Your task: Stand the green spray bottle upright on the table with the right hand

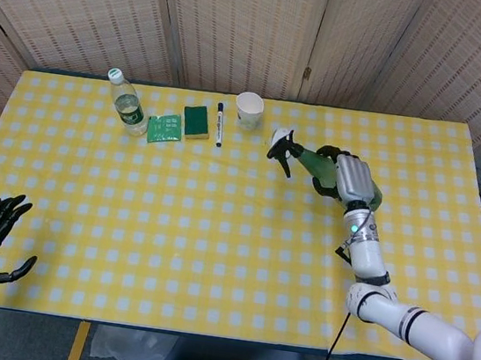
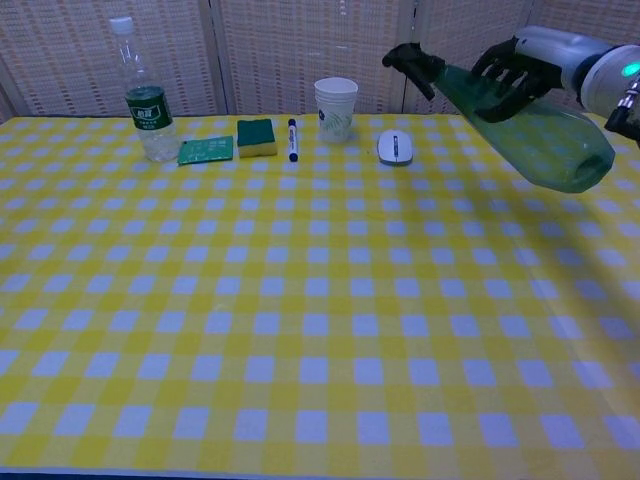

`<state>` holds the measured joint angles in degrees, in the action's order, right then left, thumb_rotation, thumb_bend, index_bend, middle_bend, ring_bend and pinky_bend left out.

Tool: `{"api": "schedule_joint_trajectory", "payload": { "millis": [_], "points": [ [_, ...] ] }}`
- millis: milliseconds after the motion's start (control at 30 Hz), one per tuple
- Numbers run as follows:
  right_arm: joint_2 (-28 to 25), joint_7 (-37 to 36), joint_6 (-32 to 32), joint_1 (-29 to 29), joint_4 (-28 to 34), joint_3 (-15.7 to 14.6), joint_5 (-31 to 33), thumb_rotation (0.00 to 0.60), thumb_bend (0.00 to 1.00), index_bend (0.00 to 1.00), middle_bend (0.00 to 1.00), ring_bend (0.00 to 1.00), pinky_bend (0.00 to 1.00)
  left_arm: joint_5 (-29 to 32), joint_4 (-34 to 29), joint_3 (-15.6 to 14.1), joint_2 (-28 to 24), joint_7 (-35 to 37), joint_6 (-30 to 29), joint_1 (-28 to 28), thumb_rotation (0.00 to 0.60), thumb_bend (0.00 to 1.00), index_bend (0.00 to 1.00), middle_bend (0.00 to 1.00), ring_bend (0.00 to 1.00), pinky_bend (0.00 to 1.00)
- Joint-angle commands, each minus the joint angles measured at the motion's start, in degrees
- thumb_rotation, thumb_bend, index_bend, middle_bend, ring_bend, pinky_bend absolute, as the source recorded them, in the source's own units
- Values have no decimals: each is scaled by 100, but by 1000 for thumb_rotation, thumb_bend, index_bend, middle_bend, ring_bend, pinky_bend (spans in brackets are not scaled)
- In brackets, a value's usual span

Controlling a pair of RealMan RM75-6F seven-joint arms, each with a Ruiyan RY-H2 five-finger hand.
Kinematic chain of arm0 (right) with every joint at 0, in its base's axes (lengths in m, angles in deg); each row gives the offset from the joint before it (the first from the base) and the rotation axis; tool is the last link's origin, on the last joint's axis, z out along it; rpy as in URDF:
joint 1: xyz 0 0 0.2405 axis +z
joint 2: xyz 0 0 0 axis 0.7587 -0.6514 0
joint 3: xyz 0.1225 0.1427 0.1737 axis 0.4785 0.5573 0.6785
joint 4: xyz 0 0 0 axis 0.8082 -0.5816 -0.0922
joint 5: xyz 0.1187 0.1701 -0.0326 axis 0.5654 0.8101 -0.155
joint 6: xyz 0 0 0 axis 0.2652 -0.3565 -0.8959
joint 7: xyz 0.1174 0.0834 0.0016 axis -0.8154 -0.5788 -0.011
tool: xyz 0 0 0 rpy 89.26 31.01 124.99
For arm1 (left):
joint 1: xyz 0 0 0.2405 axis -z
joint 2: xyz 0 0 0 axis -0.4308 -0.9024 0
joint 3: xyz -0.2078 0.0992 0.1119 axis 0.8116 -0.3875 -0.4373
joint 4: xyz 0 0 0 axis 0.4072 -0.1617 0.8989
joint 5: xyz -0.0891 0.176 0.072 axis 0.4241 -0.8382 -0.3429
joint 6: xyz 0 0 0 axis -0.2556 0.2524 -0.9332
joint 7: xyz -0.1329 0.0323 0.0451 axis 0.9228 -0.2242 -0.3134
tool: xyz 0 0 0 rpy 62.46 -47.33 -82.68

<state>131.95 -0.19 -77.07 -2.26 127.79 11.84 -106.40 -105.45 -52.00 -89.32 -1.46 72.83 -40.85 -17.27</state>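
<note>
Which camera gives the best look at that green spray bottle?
The chest view: the green spray bottle shows large and side-on, tilted, lifted off the table in the right robot hand. The head view shows it small from above, partly hidden by that hand.

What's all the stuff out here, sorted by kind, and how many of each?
Bottles: 2, the green spray bottle held in the right hand and a clear water bottle
Paper cup: 1
Computer mouse: 1
Marker pen: 1
Sponge: 1
Green packet: 1
Total: 7
</note>
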Motion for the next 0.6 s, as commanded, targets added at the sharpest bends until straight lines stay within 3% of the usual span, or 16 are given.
{"api": "schedule_joint_trajectory", "payload": {
  "millis": [33,300,467,600],
  "points": [
    [-564,-1674,-908,-980,1318,194,-1203,600,421,669,553,480,339,-17,-36,-9,16,-81,7,1,170,352,0,66,0,0],
    [-456,-3198,-1879,-1870,1668,-145,-2331,600,421,670,558,492,322,16,-72,9,86,-437,-18,-35,172,352,0,71,0,0],
    [301,-4359,-2444,-2284,649,-595,-3001,600,421,670,562,507,323,-20,-107,-15,90,-477,3,-28,172,352,0,72,0,0],
    [981,-5615,-2270,-2413,-480,-814,-3084,600,421,670,562,508,323,-27,-111,-27,86,-469,10,-31,173,352,0,72,0,0]
  ]
}}
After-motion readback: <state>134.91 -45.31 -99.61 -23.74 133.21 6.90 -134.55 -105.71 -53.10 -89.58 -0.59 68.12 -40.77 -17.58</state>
